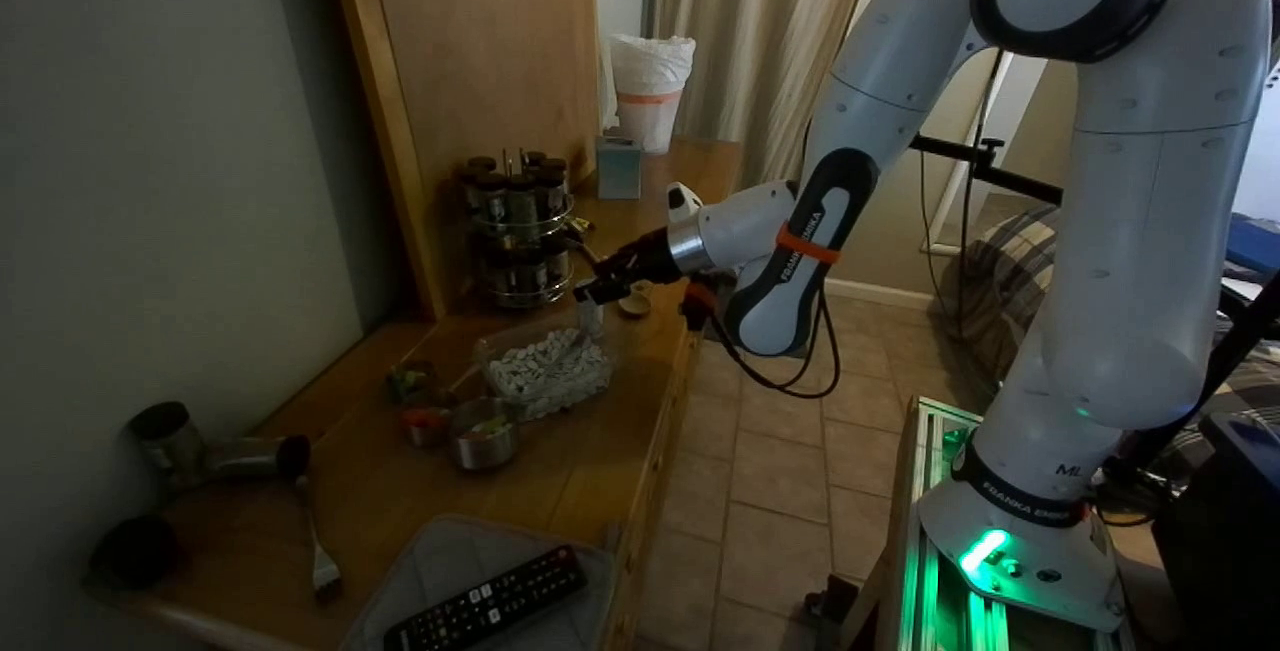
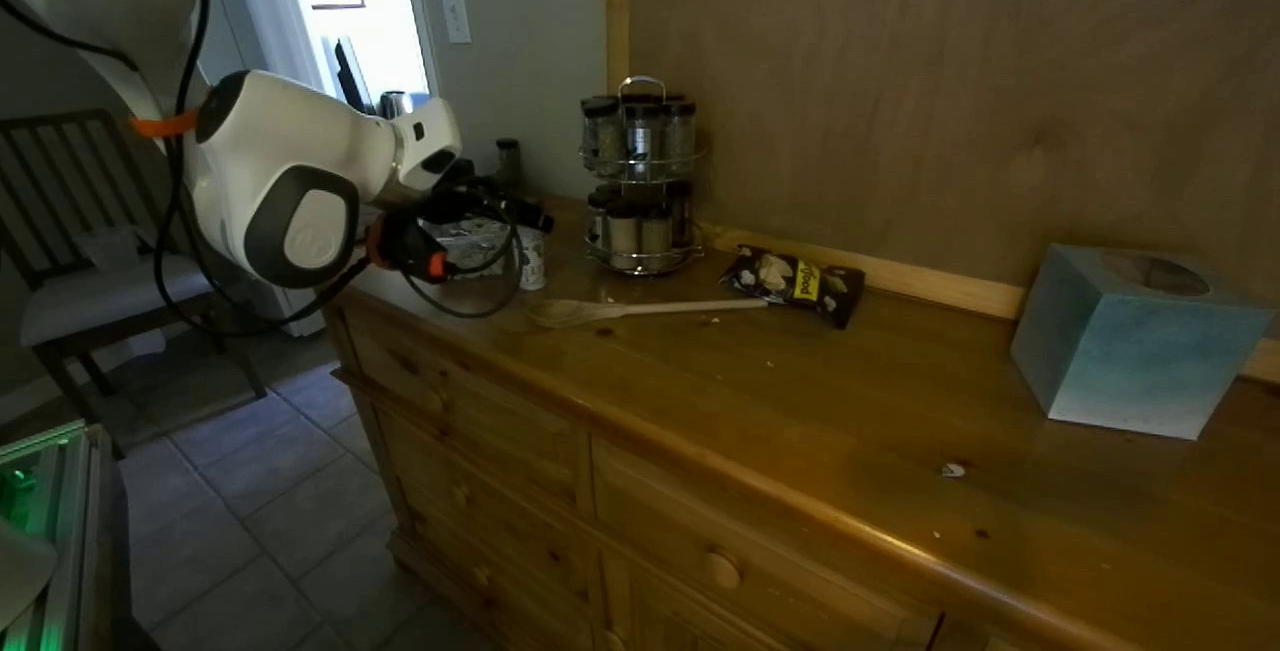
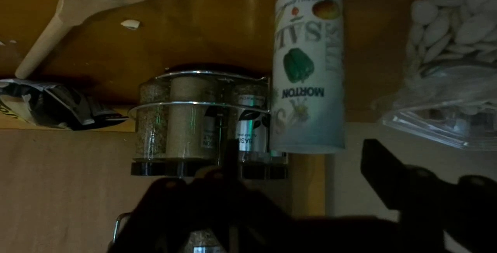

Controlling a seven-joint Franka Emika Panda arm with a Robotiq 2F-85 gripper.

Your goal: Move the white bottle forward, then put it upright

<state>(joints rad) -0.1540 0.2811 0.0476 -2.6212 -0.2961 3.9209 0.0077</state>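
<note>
The white bottle is a white Morton salt canister [image 3: 308, 70] with printed vegetables. It stands upright on the wooden dresser top; the wrist view shows it upside down. It also shows in both exterior views [image 1: 590, 317] [image 2: 533, 259]. My gripper [image 3: 301, 152] is open. In the wrist view its fingertips lie to either side of the bottle's top end, with a visible gap on each side. In an exterior view the gripper [image 1: 588, 293] is at the bottle's top. In an exterior view the gripper [image 2: 538, 219] and cable partly cover that area.
A clear tub of white pebble-like pieces [image 1: 548, 371] stands close beside the bottle. A two-tier spice rack [image 1: 518, 231] is on its other side. A wooden spoon [image 2: 640, 309], a black snack bag [image 2: 795, 281], a tissue box [image 2: 1130, 341] and small bowls [image 1: 484, 434] are on the dresser.
</note>
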